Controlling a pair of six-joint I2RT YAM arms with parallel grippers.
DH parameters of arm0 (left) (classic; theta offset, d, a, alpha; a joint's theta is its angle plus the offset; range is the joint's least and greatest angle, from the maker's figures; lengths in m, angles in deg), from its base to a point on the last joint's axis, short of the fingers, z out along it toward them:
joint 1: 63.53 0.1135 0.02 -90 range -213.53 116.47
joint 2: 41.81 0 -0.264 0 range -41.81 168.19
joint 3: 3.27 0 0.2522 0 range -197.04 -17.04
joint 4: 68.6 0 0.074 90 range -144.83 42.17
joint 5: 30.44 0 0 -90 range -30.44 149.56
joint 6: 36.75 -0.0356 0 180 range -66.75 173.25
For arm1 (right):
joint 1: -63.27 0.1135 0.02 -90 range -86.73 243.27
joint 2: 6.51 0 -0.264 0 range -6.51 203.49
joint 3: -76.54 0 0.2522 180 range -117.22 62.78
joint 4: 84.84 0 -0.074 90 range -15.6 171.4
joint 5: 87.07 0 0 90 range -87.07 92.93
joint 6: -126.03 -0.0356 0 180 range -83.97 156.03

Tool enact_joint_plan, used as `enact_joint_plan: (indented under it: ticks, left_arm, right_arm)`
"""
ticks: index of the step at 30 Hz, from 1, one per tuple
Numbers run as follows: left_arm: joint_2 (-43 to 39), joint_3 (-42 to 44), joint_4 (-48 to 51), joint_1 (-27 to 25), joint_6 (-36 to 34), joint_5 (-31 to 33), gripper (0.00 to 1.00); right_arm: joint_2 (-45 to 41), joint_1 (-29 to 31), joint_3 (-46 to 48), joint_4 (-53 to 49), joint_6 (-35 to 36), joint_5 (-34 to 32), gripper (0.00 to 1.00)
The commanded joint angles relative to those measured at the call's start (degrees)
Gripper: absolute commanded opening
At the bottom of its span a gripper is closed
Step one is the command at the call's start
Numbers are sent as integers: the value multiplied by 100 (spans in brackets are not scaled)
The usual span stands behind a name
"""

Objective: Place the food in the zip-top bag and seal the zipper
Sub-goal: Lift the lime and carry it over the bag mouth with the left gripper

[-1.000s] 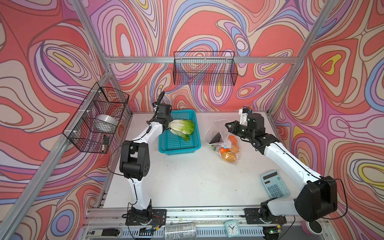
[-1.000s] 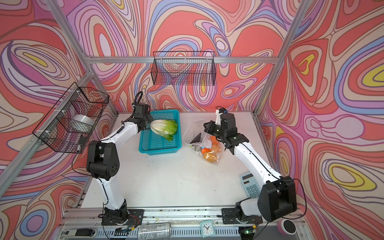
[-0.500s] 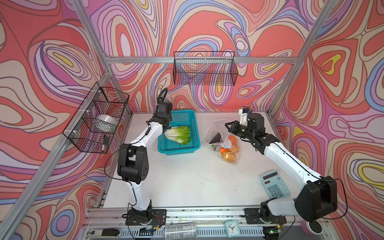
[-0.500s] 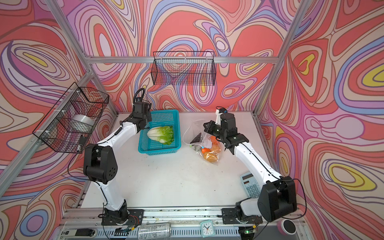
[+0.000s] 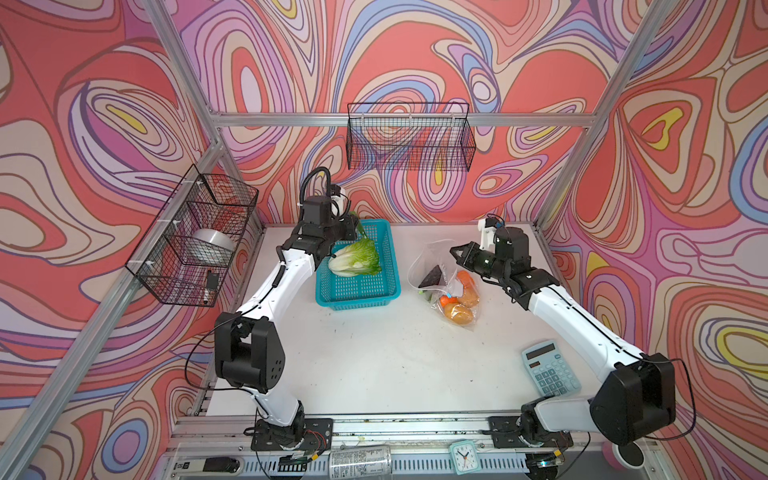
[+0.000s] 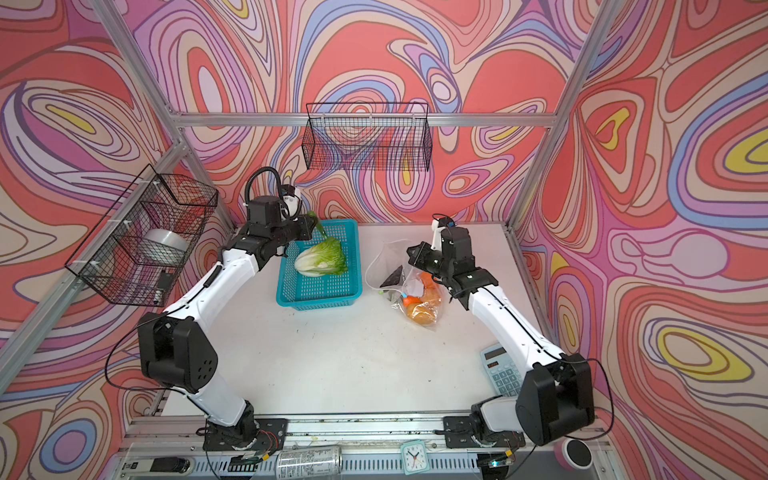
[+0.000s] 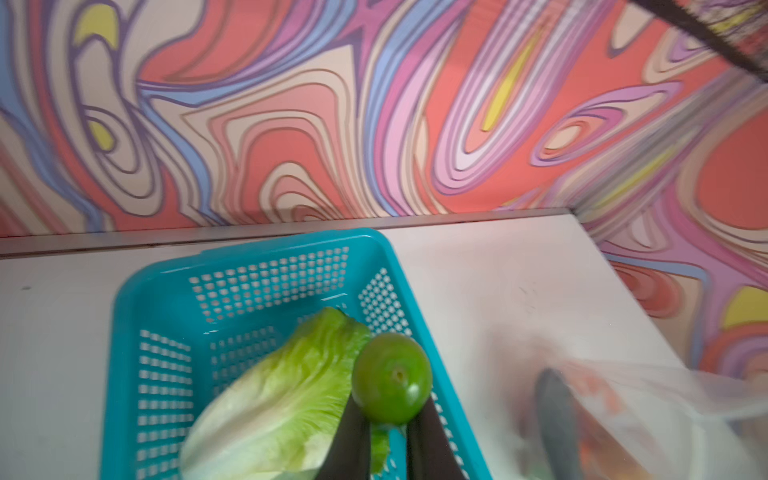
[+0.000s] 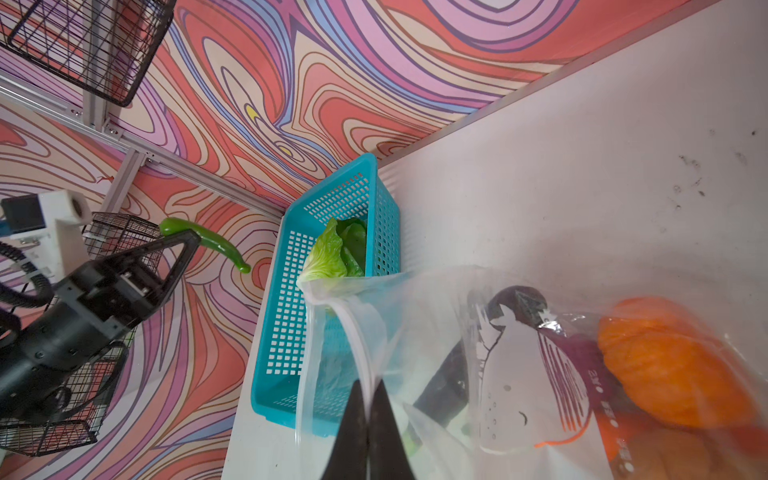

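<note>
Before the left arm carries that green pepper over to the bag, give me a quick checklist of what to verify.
1. Grip on green pepper: left gripper, jaws clamping one end; ok.
2. Bag mouth: right gripper pinches the zip-top bag at its rim, mouth gaping; ok.
3. Pepper height: hangs above the basket rim; ok.
4. Room in bag: vegetables sit deep, space near the mouth; ok.
5. All food bagged: cabbage lies in the basket; not ok.
6. Zipper slider position: cannot tell.
</note>
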Motion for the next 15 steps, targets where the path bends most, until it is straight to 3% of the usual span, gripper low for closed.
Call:
enact_joint_plan:
  ticks: [1, 5, 10, 15]
  left_arm:
    - [-414, 290, -331, -90, 254, -1355, 0]
    - [-748, 514, -448, -380, 331, -1907, 0]
    - [-842, 305, 103, -1085, -166, -1522, 0]
    - [-553, 61, 71, -1569, -143, -1356, 0]
  right_arm:
    - [-179, 3, 87, 90, 7, -41, 0]
    - [-162, 3, 61, 96, 19, -34, 0]
    - [-163, 3, 36, 107, -5, -30, 0]
    - [-249, 3, 78, 83, -14, -25, 0]
